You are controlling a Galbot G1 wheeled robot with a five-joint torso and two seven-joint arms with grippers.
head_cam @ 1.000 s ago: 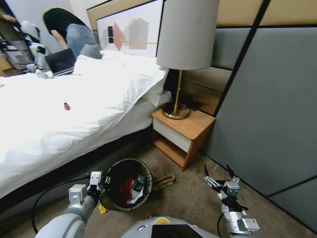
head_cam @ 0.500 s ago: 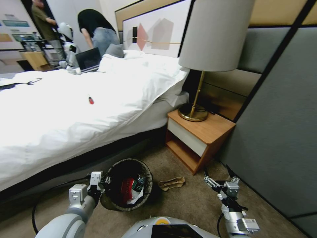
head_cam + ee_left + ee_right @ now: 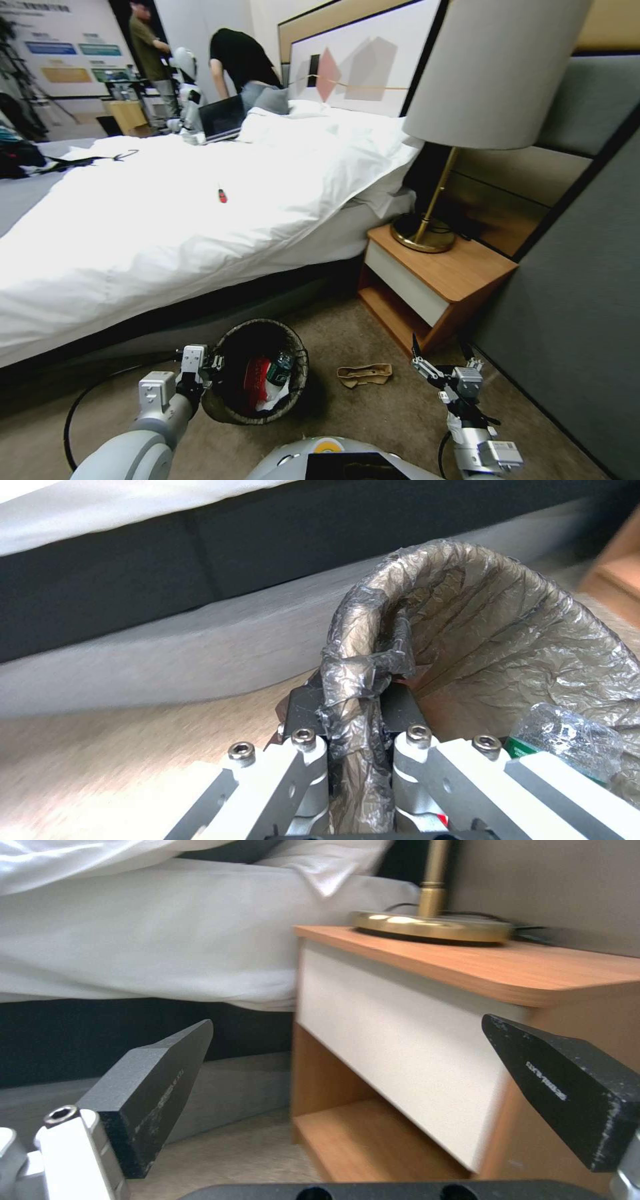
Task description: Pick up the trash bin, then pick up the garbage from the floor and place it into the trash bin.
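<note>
Holding: the left gripper (image 3: 212,365) is clamped on the rim of the trash bin (image 3: 257,380), carrying it low beside the bed (image 3: 167,227), close over the carpet.
Bin contents: a red wrapper (image 3: 255,381), a green-labelled bottle (image 3: 280,370) and white scraps already lie inside, so a good part of the garbage looks collected.
Left to do: a tan crumpled piece (image 3: 365,374) lies on the carpet between bin and nightstand (image 3: 437,287); by my read, that one wants picking.
Right gripper (image 3: 441,357): jaws spread wide, nothing in them, hovering near the nightstand.
Left wrist view: shows what the head view cannot, the fingers (image 3: 307,715) pinching the folded bag liner (image 3: 360,680) at the rim, bottle (image 3: 567,740) peeking in beside them.
Right wrist view: faces the nightstand front and the lamp base (image 3: 433,925), black fingertips (image 3: 157,1075) framing it.
</note>
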